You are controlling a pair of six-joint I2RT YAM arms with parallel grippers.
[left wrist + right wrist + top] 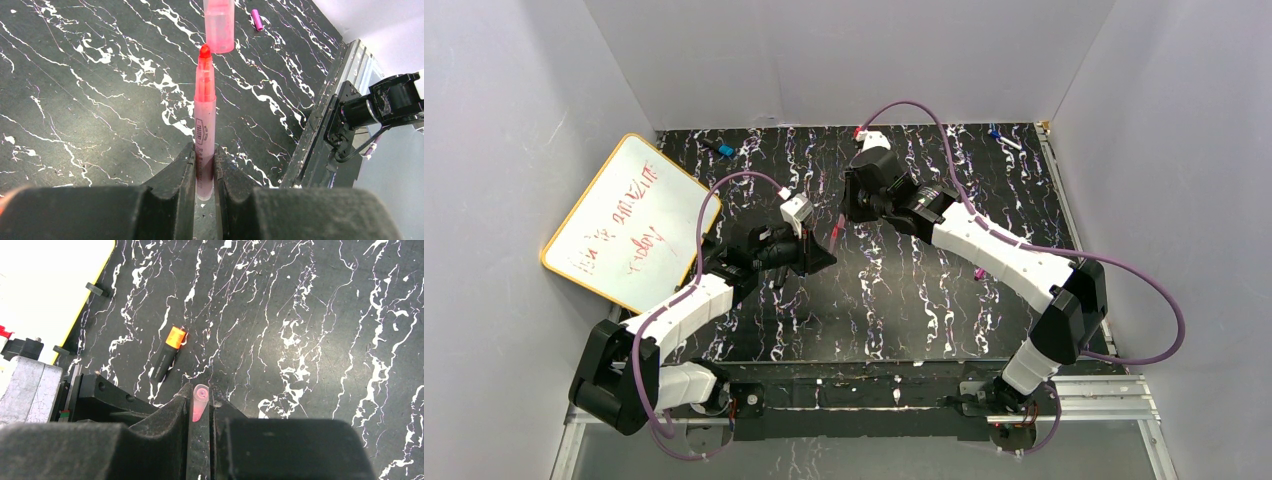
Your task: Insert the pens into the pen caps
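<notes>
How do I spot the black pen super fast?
Find the white board with the yellow rim at the left of the dark marbled table. Near that rim a black pen lies flat, alone. Its bright orange end sets it apart: the pink pen is held in the left gripper, the pink cap in the right gripper.

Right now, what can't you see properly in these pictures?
- The pink cap: in the left wrist view, the top edge cuts off its far end.
- The whiteboard writing: top view, too small to read.
- Right wrist view: the right gripper covers most of the cap.
</notes>
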